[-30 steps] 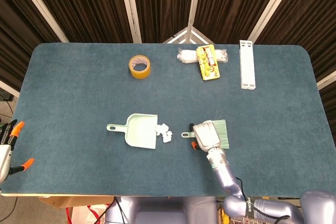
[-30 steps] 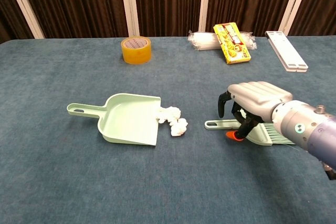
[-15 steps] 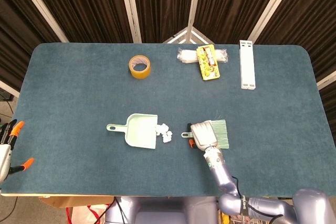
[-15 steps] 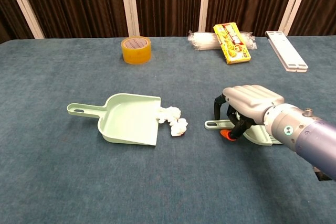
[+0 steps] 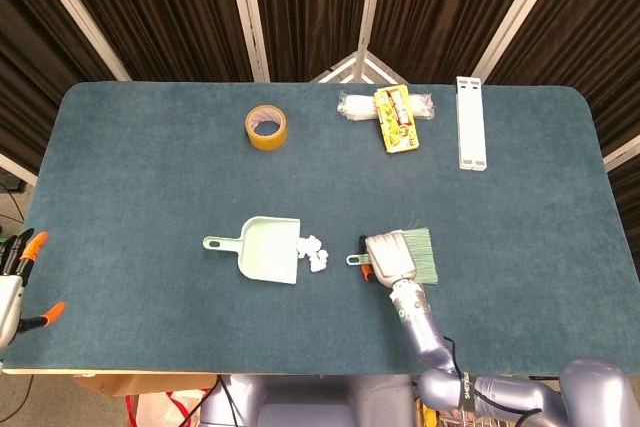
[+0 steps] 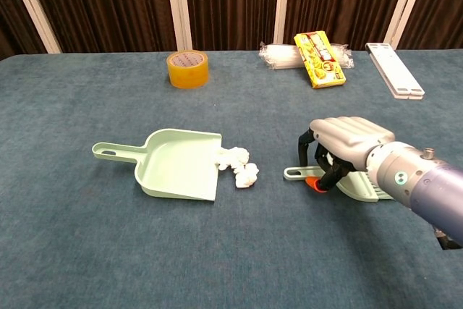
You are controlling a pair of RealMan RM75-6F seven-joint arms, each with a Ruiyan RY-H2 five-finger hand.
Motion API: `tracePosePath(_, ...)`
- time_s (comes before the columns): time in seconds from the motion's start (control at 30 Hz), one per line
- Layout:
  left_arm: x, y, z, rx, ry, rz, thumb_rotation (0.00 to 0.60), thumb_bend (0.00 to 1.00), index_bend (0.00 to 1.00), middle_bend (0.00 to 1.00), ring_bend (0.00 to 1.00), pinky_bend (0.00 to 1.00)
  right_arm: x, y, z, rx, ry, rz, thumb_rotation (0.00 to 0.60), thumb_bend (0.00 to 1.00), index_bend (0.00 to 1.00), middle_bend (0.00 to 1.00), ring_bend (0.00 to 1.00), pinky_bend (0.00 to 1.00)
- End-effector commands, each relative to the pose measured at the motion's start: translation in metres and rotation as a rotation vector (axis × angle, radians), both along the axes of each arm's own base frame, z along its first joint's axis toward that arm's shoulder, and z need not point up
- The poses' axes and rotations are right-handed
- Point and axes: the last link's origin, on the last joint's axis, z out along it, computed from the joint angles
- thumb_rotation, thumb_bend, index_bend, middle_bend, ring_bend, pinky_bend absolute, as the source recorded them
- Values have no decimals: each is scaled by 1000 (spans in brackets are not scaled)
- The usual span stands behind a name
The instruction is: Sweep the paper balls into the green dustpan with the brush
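The green dustpan (image 5: 264,250) (image 6: 177,166) lies flat near the table's middle, its handle pointing left. White paper balls (image 5: 313,252) (image 6: 239,165) sit on the cloth right at the pan's open right edge. To their right lies the green brush (image 5: 420,254) (image 6: 359,187), bristles to the right and handle tip toward the balls. My right hand (image 5: 388,257) (image 6: 347,142) covers the brush, its fingers curled down around the handle. My left hand (image 5: 12,285) hangs off the table's left edge, fingers apart and holding nothing; the chest view does not show it.
At the back of the blue table (image 5: 150,167) stand a roll of yellow tape (image 5: 266,127) (image 6: 187,69), a yellow packet on a clear wrapper (image 5: 396,117) (image 6: 319,49) and a white strip (image 5: 470,122) (image 6: 394,69).
My right hand shifted slightly left over the brush, then back a little to the right. The dustpan, paper balls and left hand have stayed put.
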Motion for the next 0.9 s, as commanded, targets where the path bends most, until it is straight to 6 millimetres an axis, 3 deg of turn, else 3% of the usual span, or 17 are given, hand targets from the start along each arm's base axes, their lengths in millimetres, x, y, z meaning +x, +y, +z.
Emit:
tracePosePath(0.03,1,0,-1,-14,9,-2,600,0,0,0,0,0,5,-2,8,-12,-22,5,600,464,723,812,881,745)
tracePosePath(0.3,21,16,-6,-83,44,-51,600,0,0,0,0,0,25,-10,34,-55,-82,23,600,469,739,812,881,745)
tracePosePath(0.5,57,47,-11,-147,76,-92,600,0,0,0,0,16,38,-11,52,-72,-106,31,600,473,745,813,881,745)
tracePosePath(0.63,78,70,-17,-162,107,-119,600,23,10,6,27,89,44,-11,61,-80,-111,36,600,492,752,812,881,745)
tracePosePath(0.77,93,90,-26,-172,138,-136,600,98,88,125,155,231,45,-12,68,-88,-111,34,600,492,755,812,881,745)
tracePosePath(0.9,109,113,-39,-161,189,-163,600,143,182,399,423,483,44,-13,72,-90,-110,25,600,491,760,813,881,745)
